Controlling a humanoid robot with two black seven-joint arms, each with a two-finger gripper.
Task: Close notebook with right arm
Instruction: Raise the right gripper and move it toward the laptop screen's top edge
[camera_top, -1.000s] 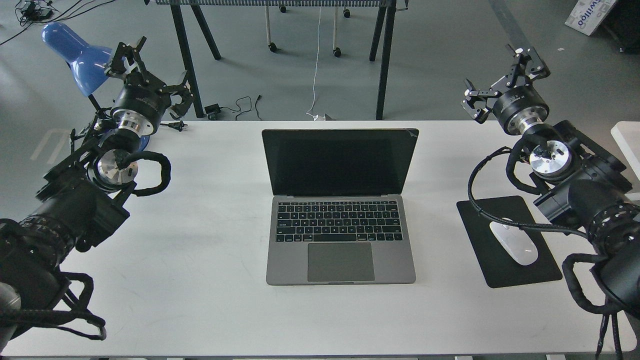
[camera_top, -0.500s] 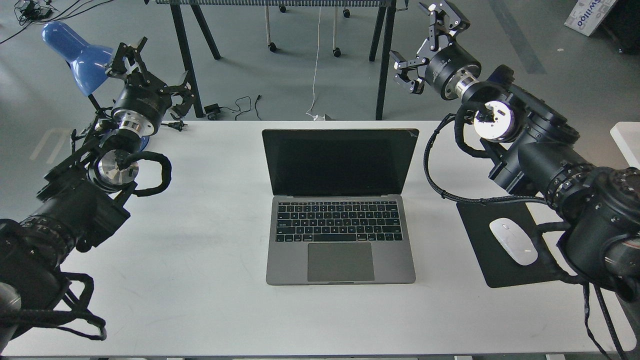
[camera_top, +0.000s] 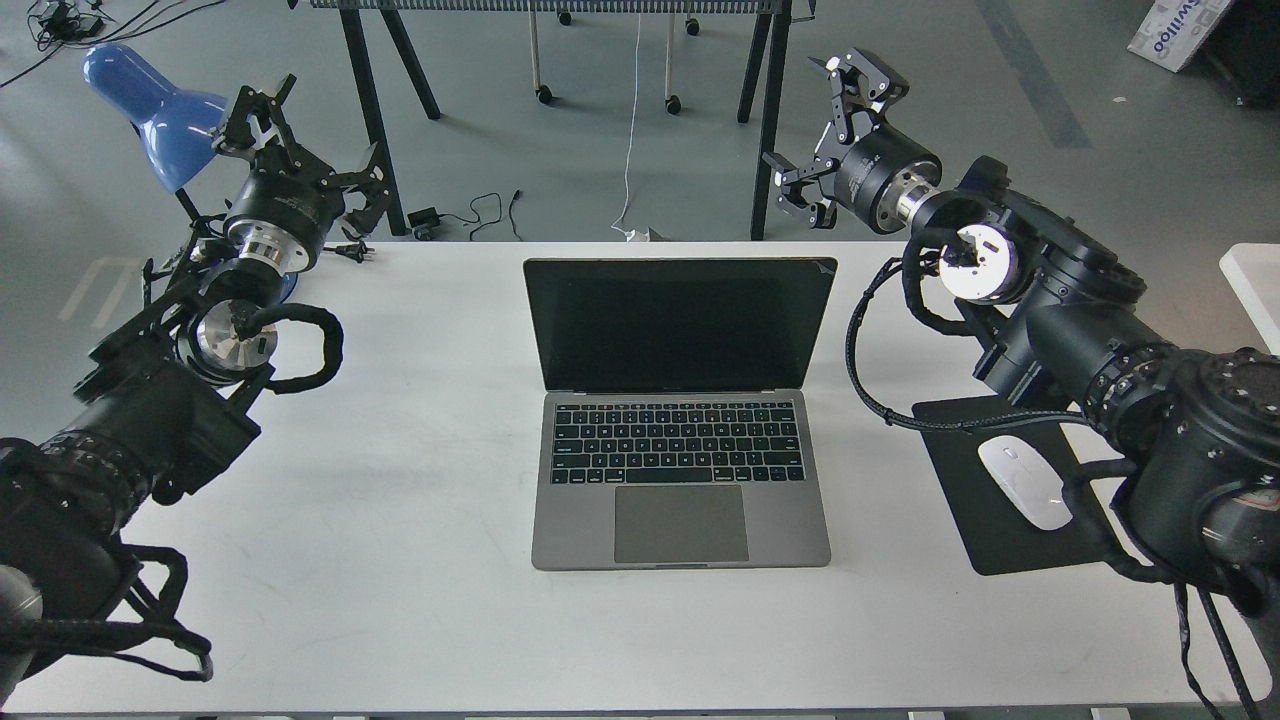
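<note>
The notebook (camera_top: 682, 410) lies open in the middle of the white table (camera_top: 400, 480). Its black screen stands upright and faces me, and its keyboard and trackpad show. My right arm (camera_top: 1060, 330) reaches in from the right. My right gripper (camera_top: 822, 135) is open and empty, with its fingers spread wide. It hangs above and just behind the screen's top right corner and does not touch it. My left gripper (camera_top: 305, 140) is open and empty at the far left, next to the blue lamp (camera_top: 150, 105).
A black mouse pad (camera_top: 1000, 530) with a white mouse (camera_top: 1025, 483) lies right of the notebook, partly under my right arm. Black trestle legs (camera_top: 770, 120) and floor cables stand behind the table's far edge.
My right arm has swung from the far right toward the notebook. In the last half second the gripper came toward me and left, closer to the screen's top right corner. The left arm has not moved.
</note>
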